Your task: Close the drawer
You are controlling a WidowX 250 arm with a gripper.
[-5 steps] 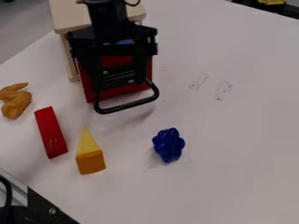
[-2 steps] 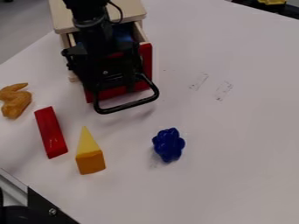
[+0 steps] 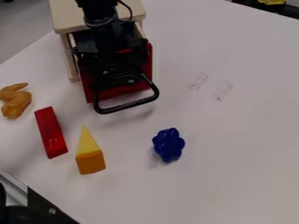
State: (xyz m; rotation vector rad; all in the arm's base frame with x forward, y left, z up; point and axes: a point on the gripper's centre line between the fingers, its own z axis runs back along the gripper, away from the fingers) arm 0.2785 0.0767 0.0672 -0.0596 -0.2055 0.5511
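My black gripper (image 3: 116, 81) hangs at the upper left, in front of the red drawer front and just above the handle; how its fingers stand is hidden against the dark handle mounts. The drawer (image 3: 147, 61) is pulled out of the light wooden cabinet (image 3: 63, 17), its wooden side showing behind the red front. A black loop handle (image 3: 131, 105) sticks out from the front toward the camera. The arm covers most of the drawer's inside.
On the white table (image 3: 234, 144) lie a red block (image 3: 50, 132), a yellow and orange wedge (image 3: 89, 153), a blue lumpy object (image 3: 168, 145) and a brown toy (image 3: 15, 100) at the left edge. A metal-and-black frame (image 3: 43, 205) occupies the lower left corner.
The gripper moved left and back, then shifted right again, and it now stands slightly lower in the view than a second ago. The drawer and the loose objects have kept their places.
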